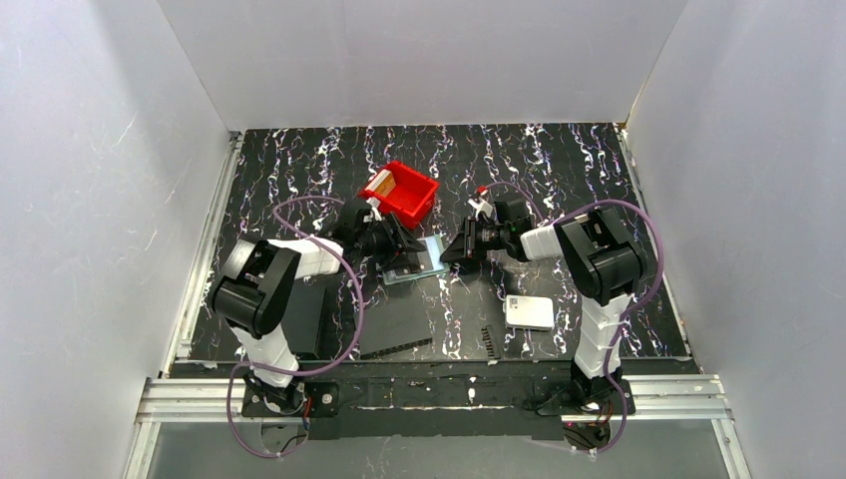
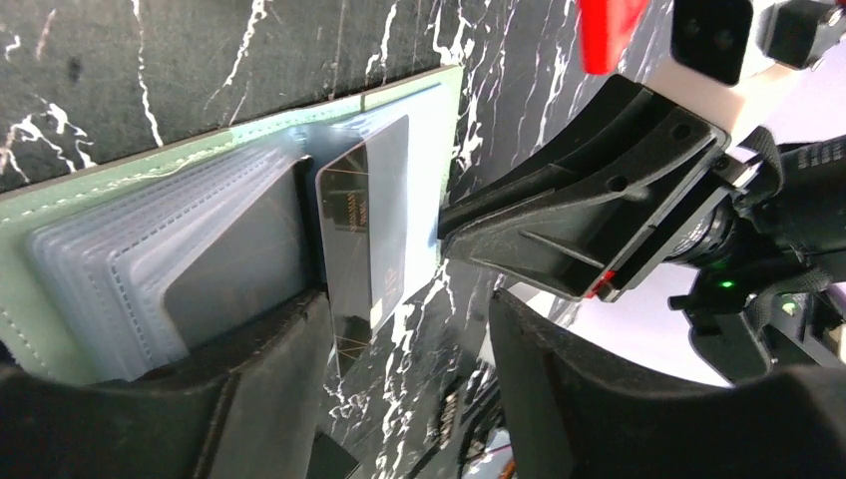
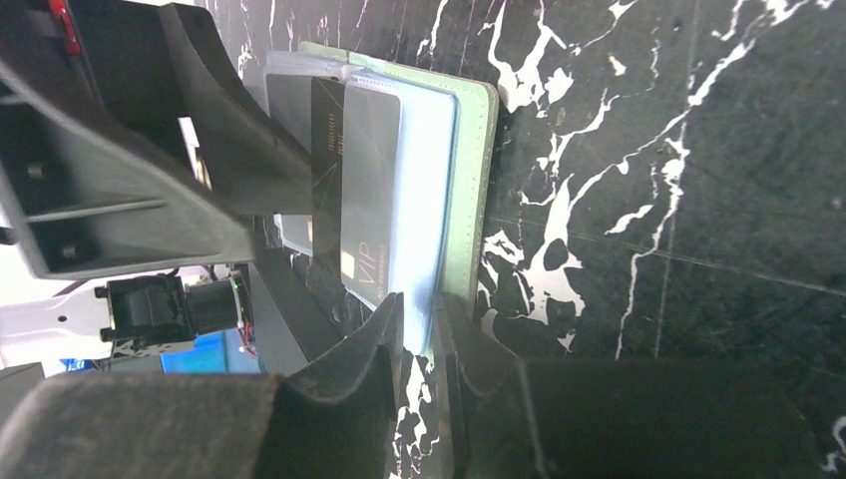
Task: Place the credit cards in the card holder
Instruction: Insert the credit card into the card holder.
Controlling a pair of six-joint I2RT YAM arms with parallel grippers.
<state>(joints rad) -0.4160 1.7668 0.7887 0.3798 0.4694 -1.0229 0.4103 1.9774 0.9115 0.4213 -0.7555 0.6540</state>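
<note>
1. Closest to the arms' bases, a white rounded box (image 1: 529, 311) lies near and to the right of the card holder (image 1: 431, 255). Flat black rectangles (image 1: 394, 327) lie near and to its left. Neither belongs to the job.
2. The card holder lies open on the marbled tabletop (image 1: 559, 180) between the two grippers, its pale translucent pockets fanned upward. It looks light and soft: the leaves will flex, and the wallet will probably slide unless pinned. The stitched green border or a single pocket leaf is the likely place to hold it.
3. A dark credit card (image 3: 367, 170) lettered VIP sits partly inside one of the holder's pockets, with a strip of it uncovered. It looks thin, stiff and slick, so it is best nipped by its edges or nudged on the exposed edge.
4. The left gripper (image 2: 404, 311), on the holder's left side, has its jaws spread wide. The card lies between them, just beside one finger, and nothing is clamped.
5. The right gripper (image 3: 419, 305), at the holder's right edge, has its jaws nearly together and appears to pinch a translucent pocket leaf, steadying the holder.
6. Beyond the holder on its far left stands the red bin (image 1: 421, 200), with a tan card (image 1: 380, 184) inside waiting its turn.
</note>
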